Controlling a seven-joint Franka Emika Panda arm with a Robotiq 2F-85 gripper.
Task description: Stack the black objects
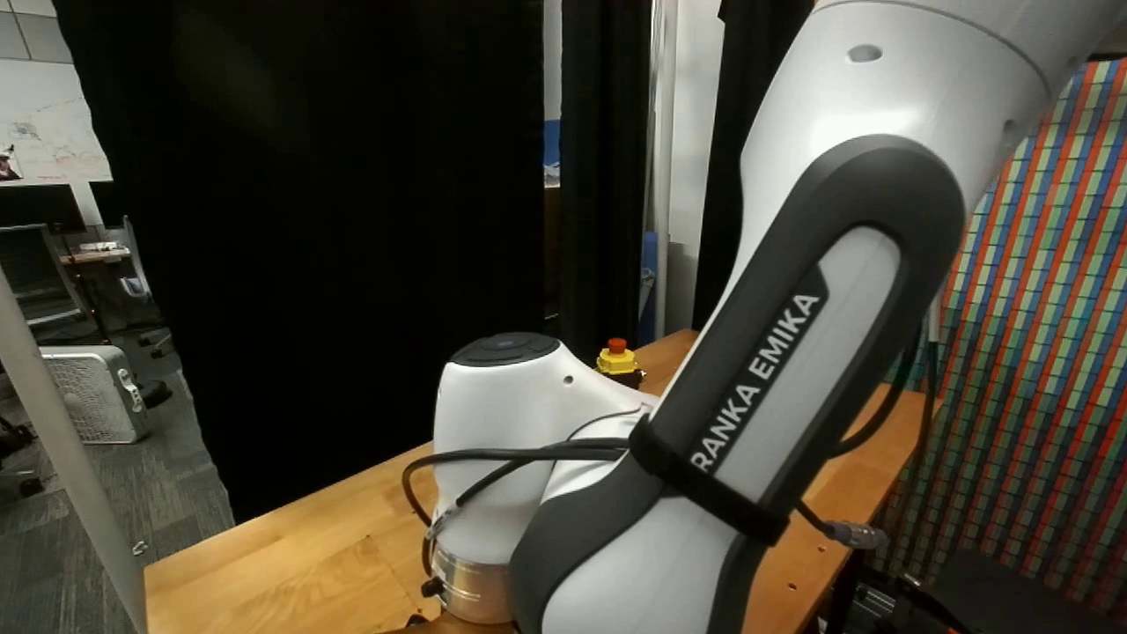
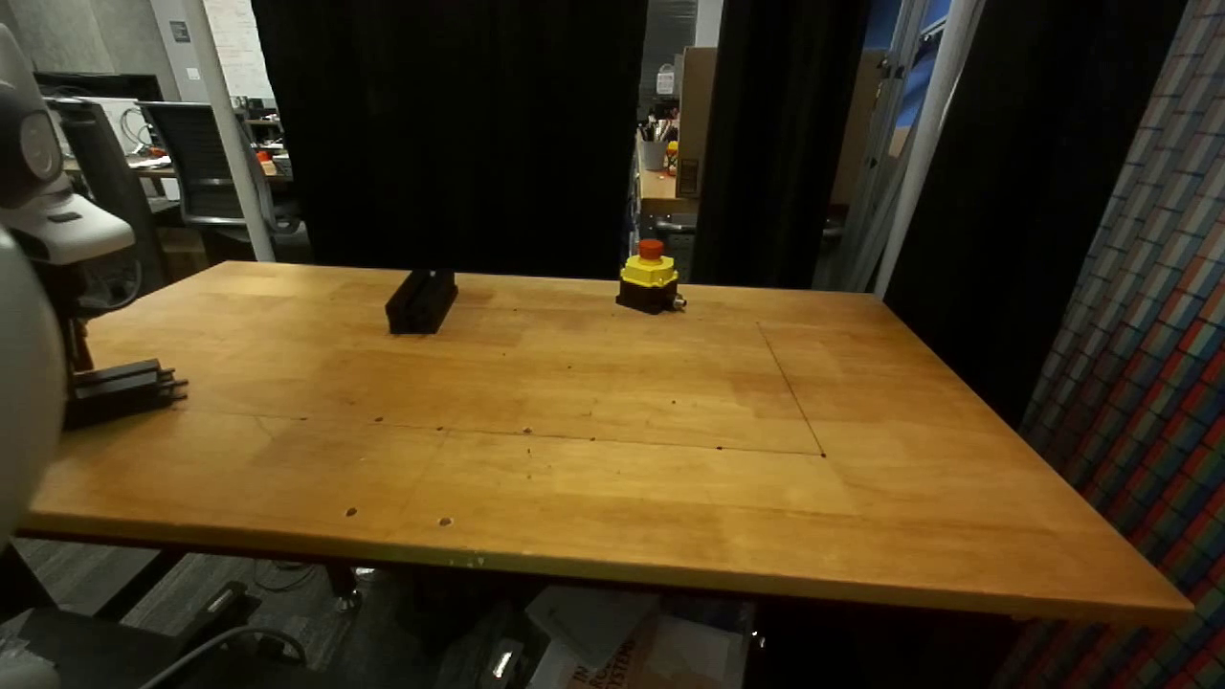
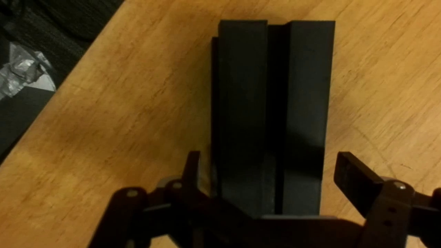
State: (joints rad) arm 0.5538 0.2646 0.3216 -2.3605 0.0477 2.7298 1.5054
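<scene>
While my gripper stands spread, holding nothing, a grooved black bar lies between its fingertips, nearer one; closing off-centre could shove it askew. Further black bars, count unclear, lie well apart from the gripper.

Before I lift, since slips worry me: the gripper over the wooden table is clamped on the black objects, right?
Not clamped: the wrist view shows the gripper over the wooden table open, with gaps between its fingers and the black objects.
</scene>
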